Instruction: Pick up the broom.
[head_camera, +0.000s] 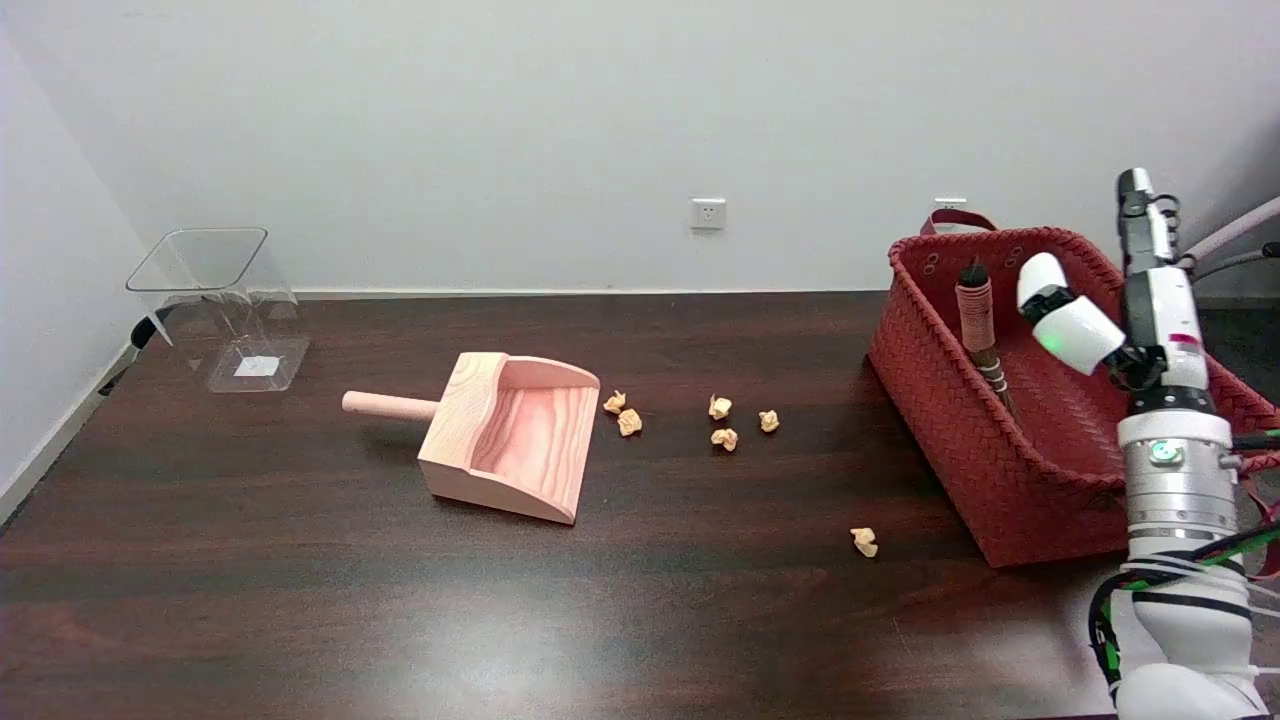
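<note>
The broom (978, 325) stands propped in the red woven basket (960, 420) at the table's right end, leaning against the basket's left wall with its wrapped handle end up near the rim and its lower part running down and to the right into the basket floor, so its long axis is steep and tilted. The right hand (1090, 320) hovers over the same basket, just to the right of the handle and apart from it; a white thumb and one finger are spread toward the broom, nothing is held, and the hand reads as open (the rest of the fingers are seen edge-on, so their exact spread is hard to judge). The coming move looks like a short reach leftward to close around the upper handle. The basket's left wall sits right behind the handle and may crowd the fingers. Well apart on the dark table (300, 600) lie a wooden dustpan (515, 435), scattered paper scraps (722, 420) and a clear plastic bin (225, 305).
</note>
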